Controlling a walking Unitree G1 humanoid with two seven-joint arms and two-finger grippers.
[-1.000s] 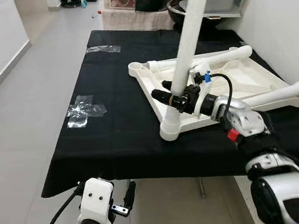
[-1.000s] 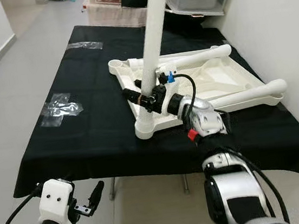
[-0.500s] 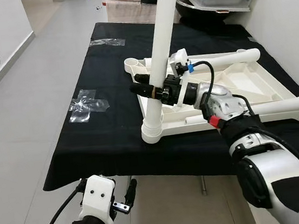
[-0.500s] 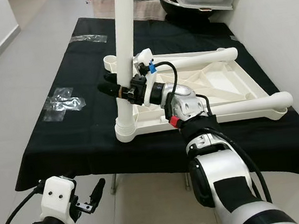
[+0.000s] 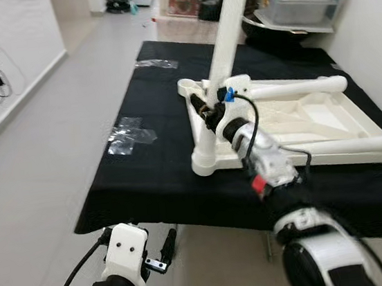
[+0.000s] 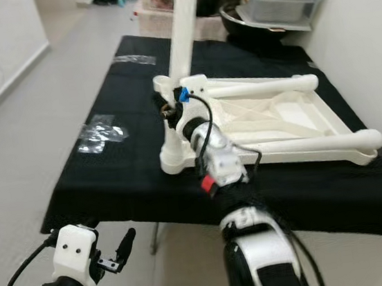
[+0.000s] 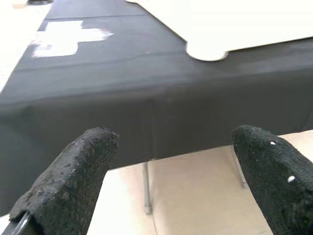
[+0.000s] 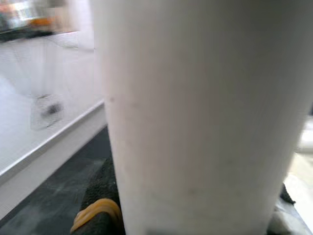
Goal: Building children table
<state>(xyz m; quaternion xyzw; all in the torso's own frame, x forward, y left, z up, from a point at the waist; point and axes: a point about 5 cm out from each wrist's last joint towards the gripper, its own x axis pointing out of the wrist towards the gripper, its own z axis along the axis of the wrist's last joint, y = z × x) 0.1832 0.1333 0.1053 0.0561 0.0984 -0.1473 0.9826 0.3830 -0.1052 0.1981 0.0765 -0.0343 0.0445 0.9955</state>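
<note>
The right tool is clamped around the white leg, low on its shaft, just above the corner socket of the upturned white tabletop. The leg stands nearly upright, leaning slightly toward 1 o'clock. I'd judge the leg is being seated: to do it well, bring it plumb over the socket and screw it in about its own axis without pushing sideways, since the light tabletop could slide on the cloth. Two more legs lie across the tabletop at 2 and 3 o'clock. The left tool hangs idle below the surface's near edge, its fingers spread wide and empty. The surface wears a black cloth, with clear tape at 10 o'clock. Grey floor tiles run along the left; storage bins sit at 12 o'clock.
</note>
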